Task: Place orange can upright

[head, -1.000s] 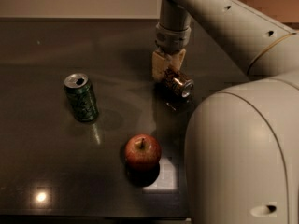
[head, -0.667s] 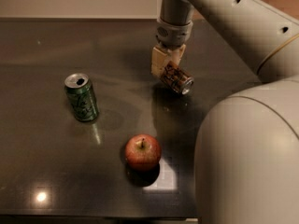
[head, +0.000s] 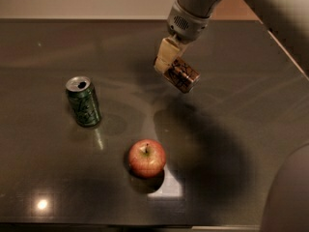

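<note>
Green can (head: 83, 102): upright, toward the left edge of the surface (head: 43, 47). Red apple (head: 147, 158): stem up, near the front edge.

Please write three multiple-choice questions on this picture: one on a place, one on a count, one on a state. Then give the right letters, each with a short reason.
1. Where is the apple relative to the green can?
A. behind it
B. nearer the camera, to its right in the picture
C. on top of it

2. How many cans are in view?
A. one
B. two
C. three

3. How is the orange can?
A. standing beside the apple
B. lying beside the green can
C. tilted in the gripper, off the table

Answers: 1 B, the apple sits lower and further right; 2 B, one green, one orange; 3 C, the gripper is shut on it and its shadow falls below.
</note>
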You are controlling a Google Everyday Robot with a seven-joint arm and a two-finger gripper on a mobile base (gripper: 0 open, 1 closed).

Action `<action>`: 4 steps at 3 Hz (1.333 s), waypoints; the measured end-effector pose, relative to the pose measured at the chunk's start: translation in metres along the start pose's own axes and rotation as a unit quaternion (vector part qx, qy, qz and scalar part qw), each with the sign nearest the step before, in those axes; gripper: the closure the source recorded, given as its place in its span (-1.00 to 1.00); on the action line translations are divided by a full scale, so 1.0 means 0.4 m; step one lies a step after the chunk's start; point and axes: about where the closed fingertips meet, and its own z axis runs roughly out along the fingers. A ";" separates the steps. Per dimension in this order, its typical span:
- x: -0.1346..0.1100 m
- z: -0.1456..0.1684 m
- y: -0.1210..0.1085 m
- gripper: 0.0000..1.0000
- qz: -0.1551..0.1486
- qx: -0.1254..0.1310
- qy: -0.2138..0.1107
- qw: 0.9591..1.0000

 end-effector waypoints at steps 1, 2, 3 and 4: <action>0.005 -0.039 0.049 1.00 -0.055 -0.016 -0.075 0.996; 0.010 -0.070 0.083 1.00 -0.101 -0.029 -0.155 0.982; 0.022 -0.095 0.108 1.00 -0.132 -0.037 -0.230 0.963; 0.052 -0.113 0.115 1.00 -0.135 -0.043 -0.301 0.943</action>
